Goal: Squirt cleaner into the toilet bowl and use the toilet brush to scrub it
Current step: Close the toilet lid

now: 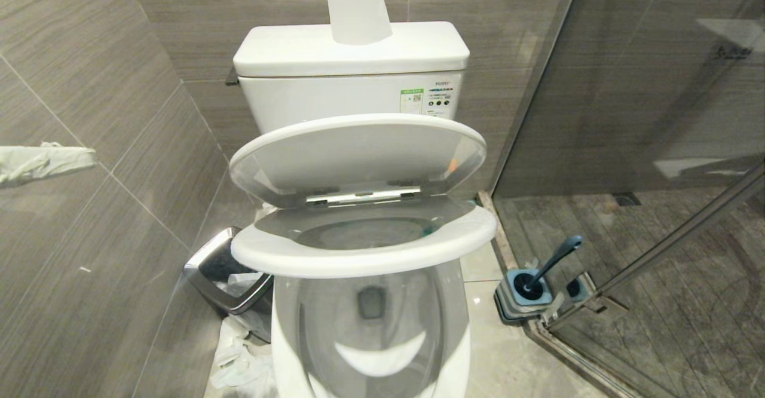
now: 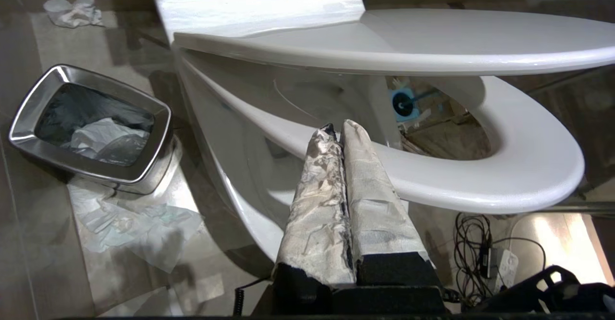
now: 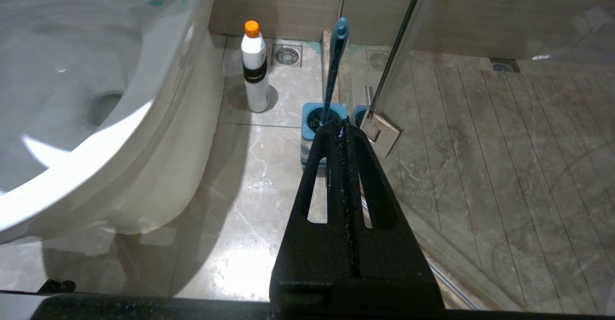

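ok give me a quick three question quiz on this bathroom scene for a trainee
1. True or false: the toilet brush is resting in its holder on the floor.
2. What stands on top of the tank? A) cleaner bottle B) toilet paper roll C) steel bin
3. Fill in: both the left hand and the right hand are ____ and holding nothing.

Key: 1 true; 2 B, the toilet paper roll; 3 shut.
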Tool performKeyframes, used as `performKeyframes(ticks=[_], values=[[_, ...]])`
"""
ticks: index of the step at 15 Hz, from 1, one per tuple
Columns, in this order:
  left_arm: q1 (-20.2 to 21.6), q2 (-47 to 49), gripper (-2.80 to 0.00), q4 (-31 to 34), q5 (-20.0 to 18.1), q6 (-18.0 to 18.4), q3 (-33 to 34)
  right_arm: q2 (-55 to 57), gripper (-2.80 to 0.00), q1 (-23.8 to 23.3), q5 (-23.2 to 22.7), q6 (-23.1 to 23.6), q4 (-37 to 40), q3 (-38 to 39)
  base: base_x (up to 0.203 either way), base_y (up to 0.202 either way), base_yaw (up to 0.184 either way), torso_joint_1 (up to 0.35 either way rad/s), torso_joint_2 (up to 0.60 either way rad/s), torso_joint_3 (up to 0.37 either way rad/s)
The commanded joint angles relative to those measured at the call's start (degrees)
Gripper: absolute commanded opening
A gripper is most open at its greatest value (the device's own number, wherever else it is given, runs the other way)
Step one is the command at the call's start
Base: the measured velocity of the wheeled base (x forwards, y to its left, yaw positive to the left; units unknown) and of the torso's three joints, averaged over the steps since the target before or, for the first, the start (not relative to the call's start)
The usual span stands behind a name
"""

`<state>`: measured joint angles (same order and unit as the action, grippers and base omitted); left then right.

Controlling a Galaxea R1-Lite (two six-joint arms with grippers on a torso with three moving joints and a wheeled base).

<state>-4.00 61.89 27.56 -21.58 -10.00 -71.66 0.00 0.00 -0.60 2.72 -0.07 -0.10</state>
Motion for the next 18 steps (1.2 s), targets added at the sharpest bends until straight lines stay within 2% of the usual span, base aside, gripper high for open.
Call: performKeyframes(ticks=[1, 6, 8, 10, 11, 13, 15, 18], values=[[-1.3, 2.8, -2.8, 0.1, -0.1, 0.1, -0.8, 0.1, -2.8, 0.0, 0.0, 0.0, 0.0, 0.0, 0.0, 0.0, 0.0, 0.0, 0.0, 0.0], [-5.3, 16.4, -2.8, 0.0, -0.1, 2.7, -13.8, 0.1, -2.8, 0.0, 0.0, 0.1, 0.0, 0.0, 0.0, 0.0, 0.0, 0.0, 0.0, 0.0], [-6.9, 23.3, -2.8, -1.8, -0.1, 6.0, -17.6, 0.1, -2.8, 0.0, 0.0, 0.1, 0.0, 0.0, 0.0, 0.0, 0.0, 0.0, 0.0, 0.0], [-8.4, 29.2, -2.8, -5.0, -0.2, 9.7, -18.7, 0.1, -2.8, 0.0, 0.0, 0.1, 0.0, 0.0, 0.0, 0.0, 0.0, 0.0, 0.0, 0.0], [-9.5, 31.5, -2.8, -5.9, -0.3, 10.5, -18.8, 0.1, -2.8, 0.0, 0.0, 0.1, 0.0, 0.0, 0.0, 0.0, 0.0, 0.0, 0.0, 0.0], [-12.0, 34.7, -2.8, -6.3, -0.6, 10.1, -18.7, 0.1, -2.8, 0.0, 0.0, 0.1, 0.0, 0.0, 0.0, 0.0, 0.0, 0.0, 0.0, 0.0], [-13.8, 36.4, -2.8, -5.9, -0.7, 6.6, -17.6, 0.1, -2.8, 0.0, 0.0, 0.0, 0.0, 0.0, 0.0, 0.0, 0.0, 0.0, 0.0, 0.0], [-14.6, 36.3, -2.8, -2.8, -2.4, 5.0, -12.2, 0.1, -2.8, 0.0, 0.0, 0.0, 0.0, 0.0, 0.0, 0.0, 0.0, 0.0, 0.0, 0.0]])
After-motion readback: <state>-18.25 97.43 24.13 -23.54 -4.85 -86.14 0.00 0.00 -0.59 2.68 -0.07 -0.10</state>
